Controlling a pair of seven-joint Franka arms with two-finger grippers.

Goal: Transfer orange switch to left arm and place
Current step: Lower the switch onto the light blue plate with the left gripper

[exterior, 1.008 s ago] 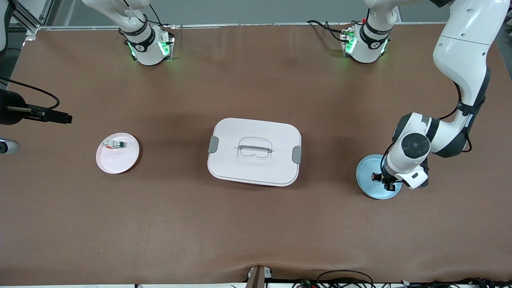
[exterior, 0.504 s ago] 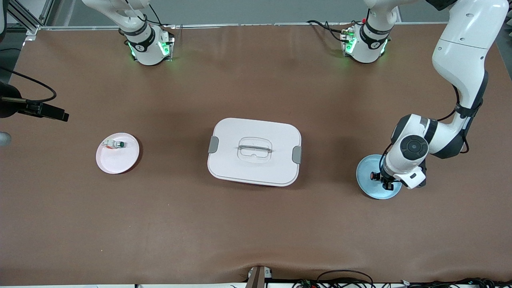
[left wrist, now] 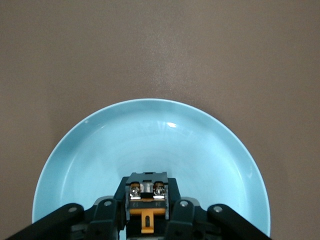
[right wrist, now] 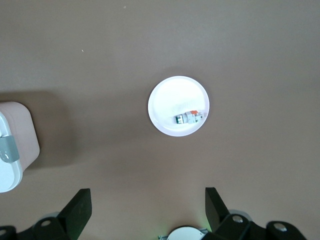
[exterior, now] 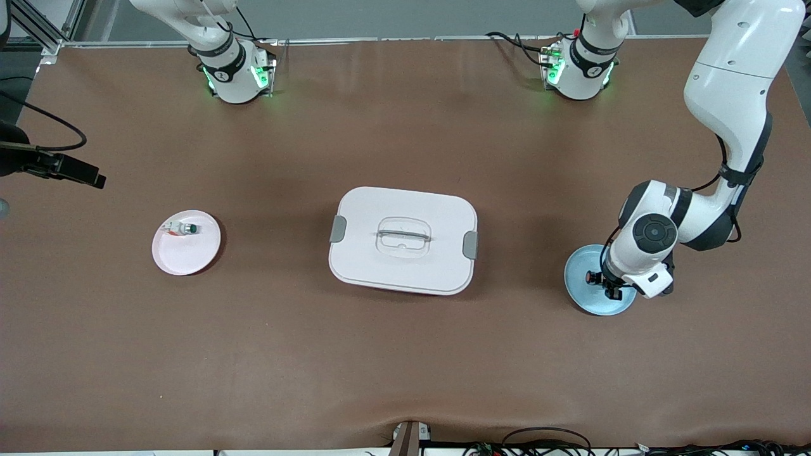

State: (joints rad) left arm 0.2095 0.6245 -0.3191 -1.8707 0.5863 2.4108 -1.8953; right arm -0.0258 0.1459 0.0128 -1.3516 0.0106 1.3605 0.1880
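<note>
Brown, matte and faintly wrinkled, the surface (exterior: 405, 354) carries one box, two round plates and two small switches. One smooth white box (exterior: 403, 239), a rounded rectangle with two grey side latches and a clear recessed handle, sits at the middle. Two white arms with black joints reach in from their bases. One glossy pale blue plate (exterior: 580, 286) lies toward the left arm's end; the left gripper (exterior: 612, 292) is low over it, clamped on the orange switch (left wrist: 146, 201), a tiny black block with two metal screws and orange marks. One pink-white plate (exterior: 186, 242) toward the right arm's end holds the single white switch with green cap (exterior: 182, 229). High above that plate, the right gripper (right wrist: 149, 206) hangs with fingers apart, holding nothing.
</note>
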